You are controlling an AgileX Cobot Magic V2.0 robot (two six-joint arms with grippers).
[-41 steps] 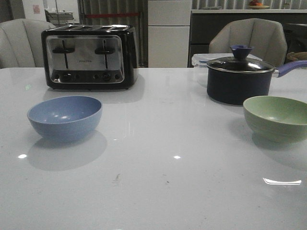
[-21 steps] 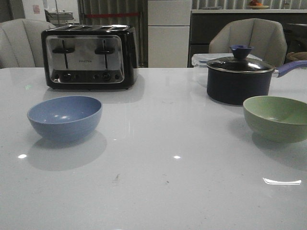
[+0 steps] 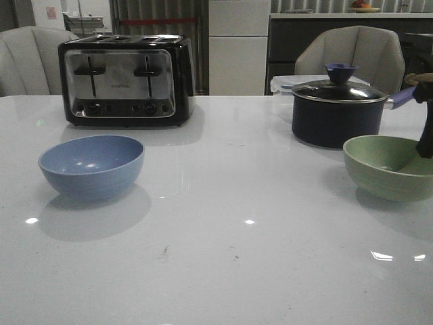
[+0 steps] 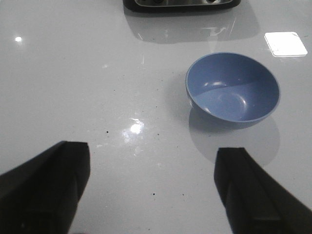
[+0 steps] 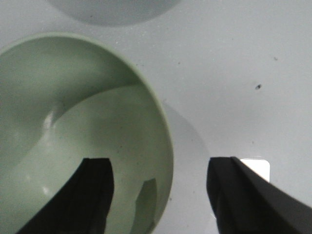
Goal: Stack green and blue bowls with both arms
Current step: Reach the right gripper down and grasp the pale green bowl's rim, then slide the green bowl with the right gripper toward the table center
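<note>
Looking forward over the table [image 3: 223, 257], you see the blue bowl [image 3: 91, 166] on the left, upright, round and matte, a dusty blue with faint ribbing on its outer wall and small glints inside. Behind it stands the toaster [image 3: 126, 80], black and chrome, well apart from the bowl. On the right sits the green bowl [image 3: 392, 167], the same shape in pale sage, its rim cut by the picture's edge. Just behind it is the saucepan [image 3: 337, 112], dark, with a lid, a blue knob and a blue handle. A dark piece of the right arm [image 3: 425, 139] reaches down at the far right edge, over the green bowl's far side; you cannot read the claw from this view.

From the left wrist, your left claw [image 4: 153, 190] hangs above bare table with its two black fingers [image 4: 46, 187] spread wide and nothing between them. The blue bowl [image 4: 233, 89] lies well ahead of the fingertips and off to one side, empty, its inside smooth with a soft shadow line across it. The toaster's lower edge [image 4: 181, 4] shows beyond it.

From the right wrist, your right claw [image 5: 158, 195] is also spread wide, holding nothing. One finger [image 5: 90, 197] sits inside the green bowl [image 5: 73, 136], the other finger [image 5: 248, 197] outside over the table, so the rim runs between them. Whether either finger touches the bowl, you cannot tell. The bowl's inside is plain, pale green and empty.
</note>
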